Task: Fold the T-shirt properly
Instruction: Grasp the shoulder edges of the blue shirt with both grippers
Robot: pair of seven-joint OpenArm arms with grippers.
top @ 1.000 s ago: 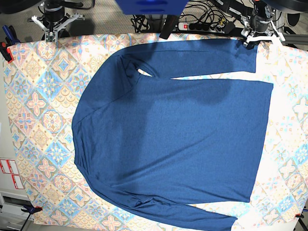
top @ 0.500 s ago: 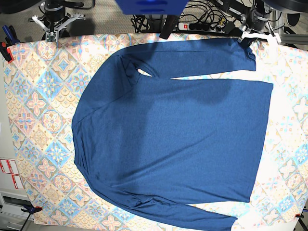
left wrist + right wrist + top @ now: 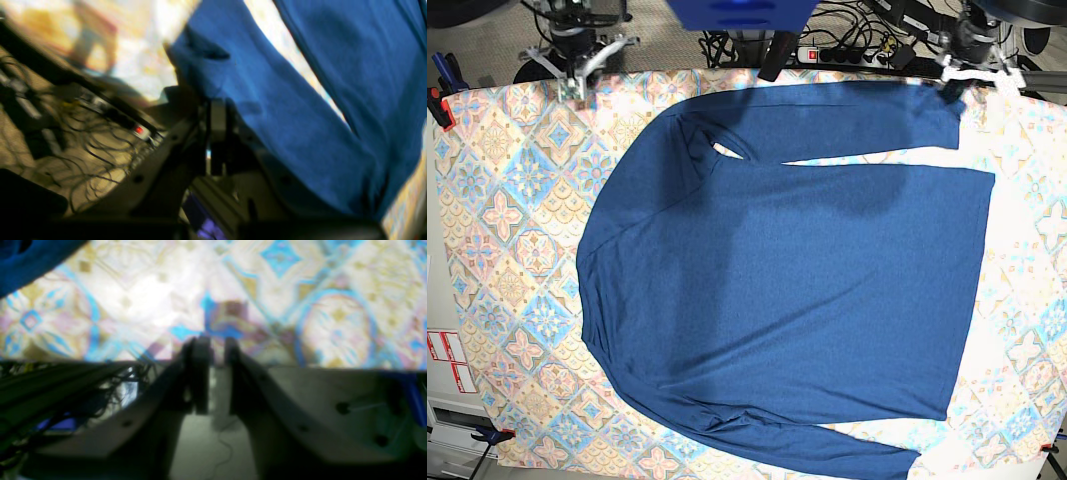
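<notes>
Left tool (image 3: 954, 82) is closed on the sleeve cuff (image 3: 200, 63) of the T-shirt (image 3: 787, 280), apparently so the sleeve can be folded inward. Spread flat on the worktop (image 3: 497, 220), the T-shirt is not touched by the right tool (image 3: 213, 346), slightly parted and empty beyond its collar.

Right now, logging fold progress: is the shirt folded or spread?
Spread. The T-shirt lies flat, back up, on the tablecloth, both sleeves out, no fold made.

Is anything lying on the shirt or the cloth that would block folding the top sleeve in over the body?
Nothing visible does. The T-shirt lies flat on the patterned tablecloth, its body bare. The left tool is shut at the top sleeve's cuff; the right tool hangs over bare cloth.
</notes>
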